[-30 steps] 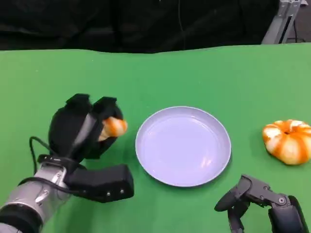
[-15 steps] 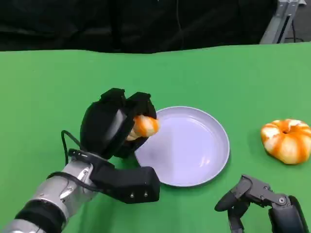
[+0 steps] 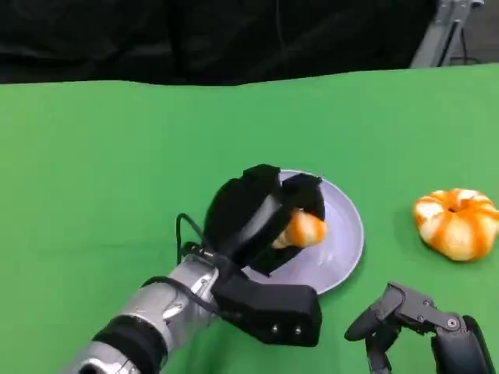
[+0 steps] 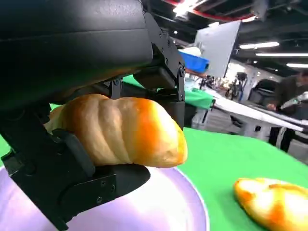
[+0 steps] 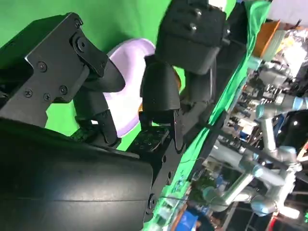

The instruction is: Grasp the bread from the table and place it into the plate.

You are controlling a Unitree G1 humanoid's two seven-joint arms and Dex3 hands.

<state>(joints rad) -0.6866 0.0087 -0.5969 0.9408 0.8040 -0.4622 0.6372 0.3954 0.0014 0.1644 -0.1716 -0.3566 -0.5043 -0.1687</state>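
Bread (image 3: 302, 231), a small golden-brown roll with ridges across its crust, sits clamped in the robot's left hand (image 3: 261, 218) above the lilac plate (image 3: 347, 234). The roll looks light and soft, likely to dent under a hard squeeze, with a dry crust that should not slip; gripping across its middle, as now, seems the safest place. In the wrist picture the black fingers (image 4: 72, 163) press one long side of the roll while the hand's upper part bears on the opposite side, and the rounded end of the roll juts free beyond the grip. Seen from the head camera, the roll hangs over the plate's middle, toward its nine o'clock side, and whether it touches the plate cannot be told. The right hand (image 3: 425, 327) is held above the green table (image 3: 117, 156) at about five o'clock from the plate, holding nothing, its fingers bent yet apart. A second, rounder loaf (image 3: 456, 224) with orange and white stripes lies on the table at three o'clock from the plate, well apart from both hands.
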